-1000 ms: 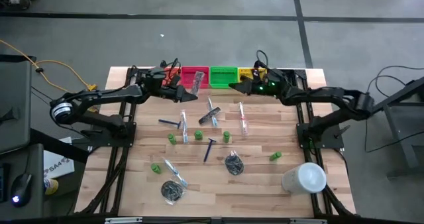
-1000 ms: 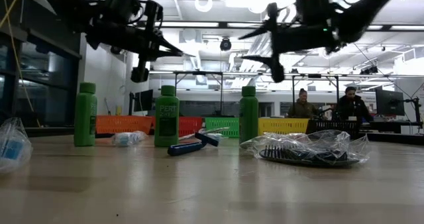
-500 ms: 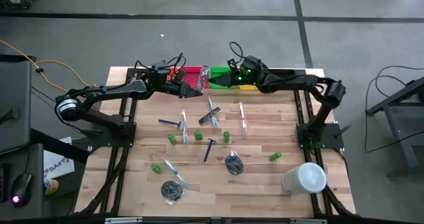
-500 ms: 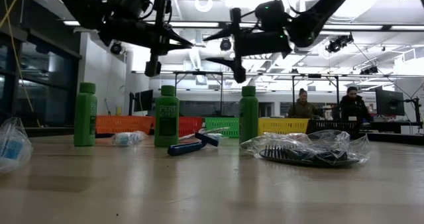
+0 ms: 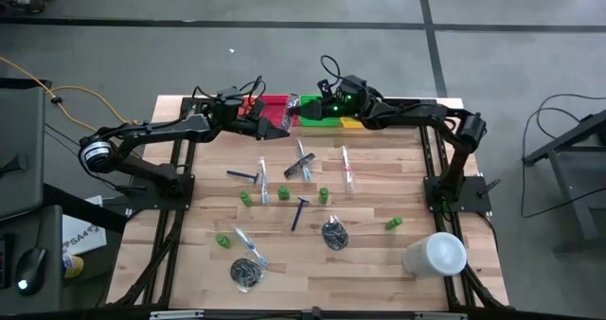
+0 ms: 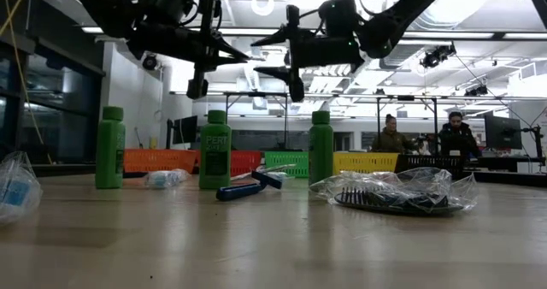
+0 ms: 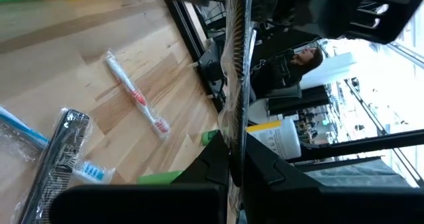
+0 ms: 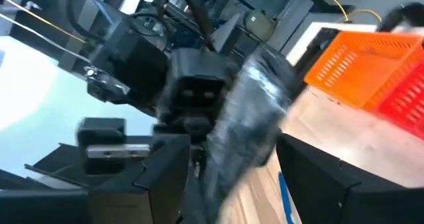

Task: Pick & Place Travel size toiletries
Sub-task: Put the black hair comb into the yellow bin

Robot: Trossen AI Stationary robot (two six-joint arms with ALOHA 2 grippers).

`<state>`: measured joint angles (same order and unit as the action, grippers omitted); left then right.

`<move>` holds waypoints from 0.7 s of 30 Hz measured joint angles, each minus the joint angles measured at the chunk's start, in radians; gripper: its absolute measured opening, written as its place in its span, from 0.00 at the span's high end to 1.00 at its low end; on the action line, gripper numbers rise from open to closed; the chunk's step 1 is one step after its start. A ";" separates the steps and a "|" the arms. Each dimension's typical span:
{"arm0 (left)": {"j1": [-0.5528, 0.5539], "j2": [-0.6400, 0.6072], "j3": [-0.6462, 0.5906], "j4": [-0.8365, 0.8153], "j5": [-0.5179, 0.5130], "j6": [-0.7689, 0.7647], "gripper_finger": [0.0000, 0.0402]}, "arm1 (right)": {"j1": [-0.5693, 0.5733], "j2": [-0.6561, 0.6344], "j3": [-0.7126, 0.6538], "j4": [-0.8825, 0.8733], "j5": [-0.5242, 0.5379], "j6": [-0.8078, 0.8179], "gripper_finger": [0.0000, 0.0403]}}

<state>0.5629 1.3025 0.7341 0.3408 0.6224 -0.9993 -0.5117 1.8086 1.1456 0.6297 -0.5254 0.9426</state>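
Clear plastic wraps the grey comb (image 5: 288,114) that my left gripper (image 5: 272,122) has pinched shut between its fingers. It hangs in the air at the upper middle of the high view, over the row of bins at the table's far edge, about where the red bin (image 5: 273,103) meets the green bin (image 5: 320,120). In my left wrist view the comb (image 7: 237,71) runs up the middle of the frame, edge-on, out of my closed fingertips.

My right gripper (image 5: 309,107) comes in just to the right of it, fingers apart. In my right wrist view the wrapped comb (image 8: 255,111) sits between my two fingers (image 8: 165,164) – blurred, so I cannot tell whether either finger touches it. In the low view both grippers hang high in the upper middle, tips facing each other – left (image 6: 239,56), right (image 6: 278,54).

Below, in the centre of the high view, lie the other toiletries: green bottles (image 5: 245,199), dark-blue razors (image 5: 299,213), wrapped toothbrushes (image 5: 347,168), another wrapped comb (image 5: 303,162) and dark round bundles (image 5: 333,233). At the lower right stands a large white cylinder (image 5: 437,254). An orange bin (image 8: 371,58) shows at the upper right of my right wrist view.
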 joint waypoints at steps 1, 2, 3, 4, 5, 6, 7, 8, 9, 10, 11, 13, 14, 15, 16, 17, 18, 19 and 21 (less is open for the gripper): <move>0.000 0.000 0.000 0.000 0.000 0.000 0.98 | 0.006 0.008 0.012 -0.004 0.006 -0.009 0.45; 0.000 0.000 0.000 0.000 0.000 0.000 0.98 | 0.012 0.018 0.025 -0.004 0.010 -0.021 0.45; 0.000 0.000 0.000 0.000 0.000 0.000 0.98 | 0.015 0.027 0.036 -0.006 0.010 -0.025 0.45; 0.000 0.000 0.000 0.000 0.001 0.000 0.98 | 0.016 0.038 0.045 -0.014 0.005 -0.025 0.45; 0.000 0.000 0.000 0.001 0.004 0.000 0.98 | 0.021 0.055 0.057 -0.019 0.005 -0.025 0.45; 0.000 0.000 0.000 0.001 0.007 0.000 0.98 | 0.026 0.072 0.071 -0.019 0.007 -0.027 0.45; 0.000 0.000 0.000 0.001 0.012 -0.001 0.98 | 0.030 0.080 0.079 -0.020 0.007 -0.028 0.45; 0.000 0.000 0.000 0.000 0.012 -0.004 0.98 | 0.032 0.085 0.087 -0.022 0.001 -0.027 0.45; 0.000 0.000 0.000 0.000 0.012 -0.004 0.98 | 0.033 0.088 0.094 -0.017 -0.003 -0.028 0.45; 0.000 0.000 0.000 0.001 0.012 -0.004 0.98 | 0.033 0.090 0.096 -0.008 -0.005 -0.032 0.46; 0.000 0.000 0.000 0.001 0.012 -0.004 0.98 | 0.033 0.090 0.096 -0.008 -0.007 -0.034 0.47; 0.000 0.000 0.000 0.001 0.013 -0.003 0.98 | 0.032 0.091 0.096 -0.013 -0.011 -0.035 0.51; 0.000 0.000 0.000 0.001 0.013 -0.003 0.98 | 0.032 0.092 0.095 -0.016 -0.011 -0.037 0.54; 0.000 0.000 0.000 0.001 0.014 -0.003 0.98 | 0.032 0.092 0.095 -0.018 -0.012 -0.039 0.57; 0.000 0.000 0.000 0.001 0.016 -0.003 0.98 | 0.032 0.092 0.095 -0.018 -0.013 -0.039 0.60; 0.000 0.000 0.000 0.001 0.016 -0.003 0.98 | 0.029 0.092 0.095 -0.016 -0.013 -0.039 0.64; 0.000 0.000 0.000 0.001 0.017 -0.003 0.98 | 0.026 0.092 0.095 -0.014 -0.017 -0.039 0.69; 0.000 0.000 0.000 0.001 0.018 -0.003 0.98 | 0.026 0.092 0.095 -0.014 -0.019 -0.038 0.73; 0.000 0.000 0.000 0.000 0.019 -0.003 0.97 | 0.024 0.092 0.095 -0.015 -0.021 -0.035 0.82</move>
<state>0.5629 1.3025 0.7341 0.3404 0.6411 -1.0027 -0.4872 1.9011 1.2404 0.6151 -0.5461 0.9074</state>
